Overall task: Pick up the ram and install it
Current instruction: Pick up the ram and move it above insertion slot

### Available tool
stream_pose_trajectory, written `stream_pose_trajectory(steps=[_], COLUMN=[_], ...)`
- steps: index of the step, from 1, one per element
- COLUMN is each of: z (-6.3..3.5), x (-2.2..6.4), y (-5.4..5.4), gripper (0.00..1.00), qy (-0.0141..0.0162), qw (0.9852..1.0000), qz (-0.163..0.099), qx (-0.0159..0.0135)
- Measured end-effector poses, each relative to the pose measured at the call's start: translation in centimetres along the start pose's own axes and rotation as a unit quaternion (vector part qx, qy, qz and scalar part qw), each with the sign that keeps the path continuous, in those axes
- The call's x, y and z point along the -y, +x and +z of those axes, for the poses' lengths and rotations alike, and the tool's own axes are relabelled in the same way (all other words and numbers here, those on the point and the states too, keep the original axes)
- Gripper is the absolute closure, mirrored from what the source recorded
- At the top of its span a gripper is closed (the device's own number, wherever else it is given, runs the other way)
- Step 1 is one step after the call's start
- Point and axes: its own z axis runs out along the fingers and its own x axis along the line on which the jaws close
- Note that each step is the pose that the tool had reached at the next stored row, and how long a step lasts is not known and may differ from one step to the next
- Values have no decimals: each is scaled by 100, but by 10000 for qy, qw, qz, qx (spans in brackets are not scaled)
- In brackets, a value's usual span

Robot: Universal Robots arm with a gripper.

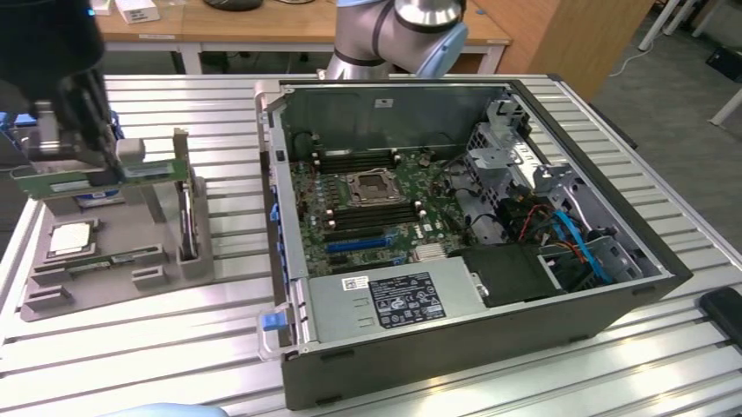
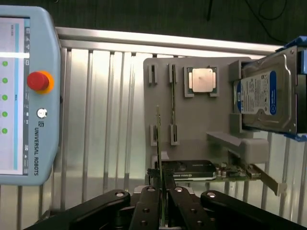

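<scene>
Gripping: end effector (image 2: pixel 163 203) closed on the ram (image 2: pixel 158 136), its jaws pinching the thin green board from both faces.
Ram position: held over the grey fixture tray (image 1: pixel 107 291), at about 9 o'clock of the computer case (image 1: pixel 464 347) in the exterior view. It is well apart from the case and not yet seated on the motherboard (image 1: pixel 360 213).
Hard to make out: the ram is edge-on in the wrist view, so its chips cannot be read. Its lower edge, though, is clear of the tray. In the exterior view the end effector is a dark, blurred mass.
Cut off: arm base (image 1: pixel 406 30) cropped at 12 o'clock of the exterior view; teach pendant (image 2: pixel 29 96) partly out of the wrist view.
Tray contents: processor (image 2: pixel 201 79) lying flat; blue-labelled hard drive (image 2: pixel 264 96) in its cradle; dark expansion card (image 2: pixel 192 170) standing on edge; second stick (image 2: pixel 172 103) edge-on between slotted posts, just beside the held ram.
Case contents: lying open side up; motherboard with processor socket (image 1: pixel 374 185); power supply (image 1: pixel 388 300) at 6 o'clock; blue cables (image 1: pixel 579 243) at 3 o'clock.
Worktop: slatted aluminium (image 1: pixel 151 347), carrying tray and case.
</scene>
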Motion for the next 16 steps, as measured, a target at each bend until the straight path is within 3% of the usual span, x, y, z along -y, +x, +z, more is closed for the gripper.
stream_pose_trajectory(steps=[8, 13, 16], z=[-10, -11, -13], x=[334, 346, 408], y=[13, 14, 16], gripper=[87, 87, 87], qy=[-1, -2, -2], qw=[10000, 10000, 10000], qz=[0, 0, -1], qx=[1, 1, 1])
